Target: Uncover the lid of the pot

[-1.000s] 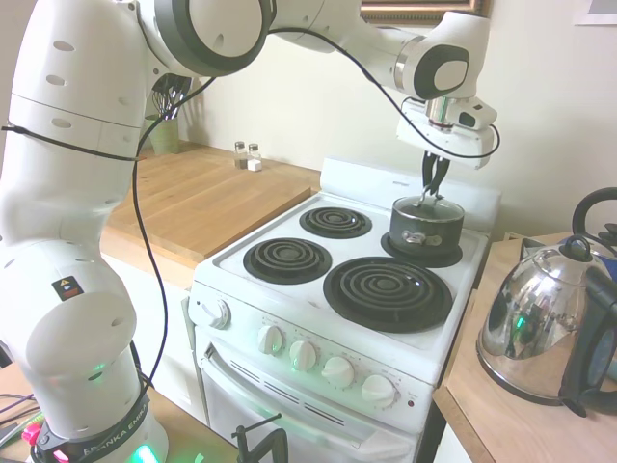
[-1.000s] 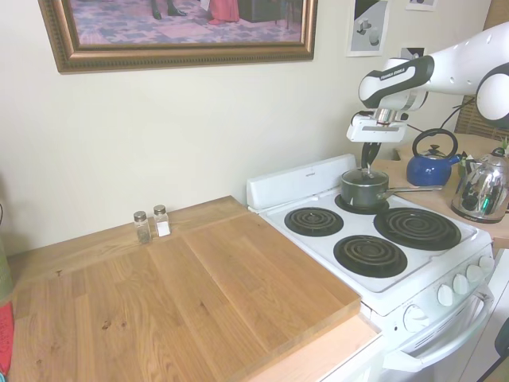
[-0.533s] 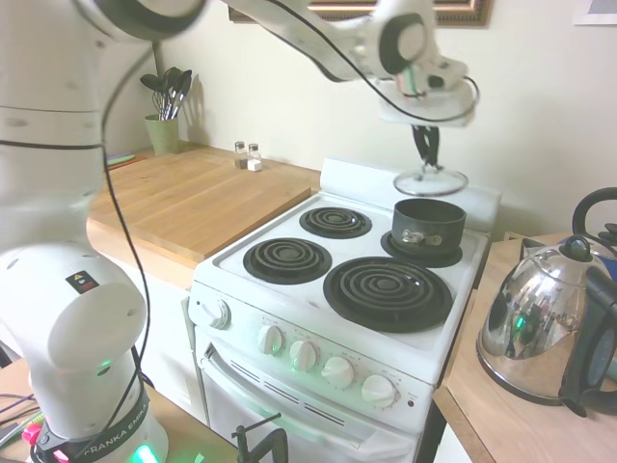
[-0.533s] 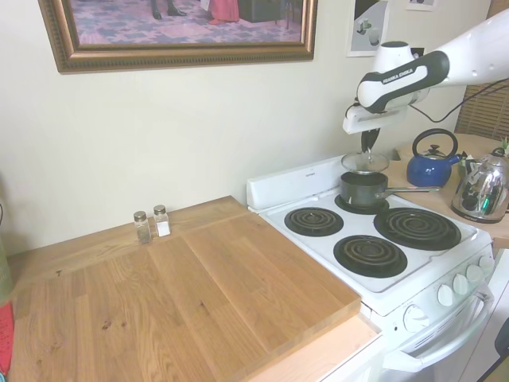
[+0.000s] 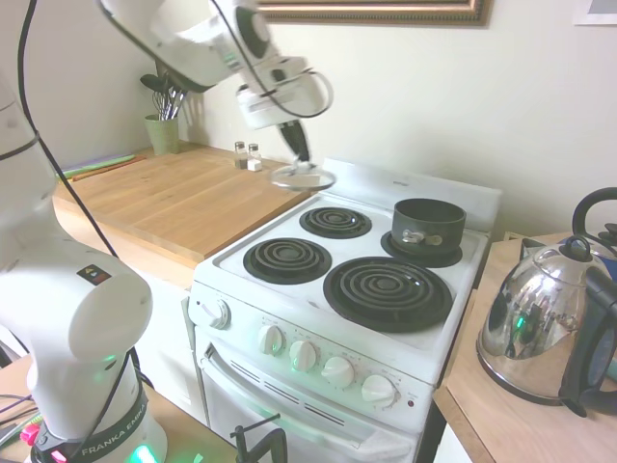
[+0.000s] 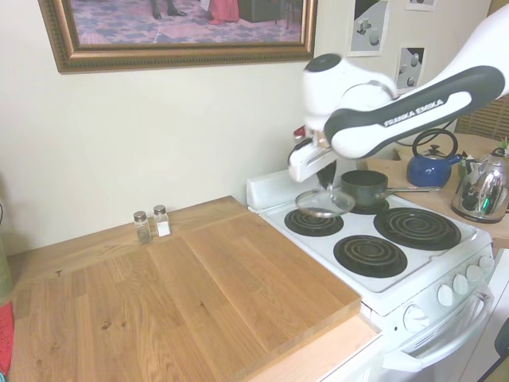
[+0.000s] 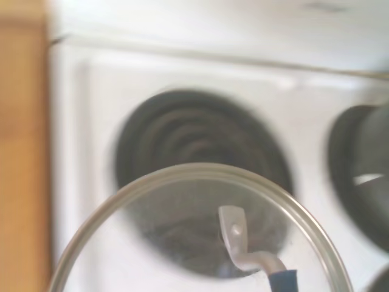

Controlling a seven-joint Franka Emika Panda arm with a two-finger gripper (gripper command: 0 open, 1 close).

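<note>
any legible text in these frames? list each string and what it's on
"FRANKA EMIKA": on the arm's dark forearm band in the second exterior view.
"FRANKA EMIKA": on the dark ring around the arm's base in the first exterior view, partly readable.
Stove knobs: markings too small to read.
Small posters on the wall: no text readable.
Wrist view: none, blurred.

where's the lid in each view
First exterior view: the lid hangs from the gripper, upper centre, above the stove's back left edge.
Second exterior view: lid centre-right, over a rear burner.
Wrist view: lid fills the lower half.
Shared landmark: the pot.
</note>
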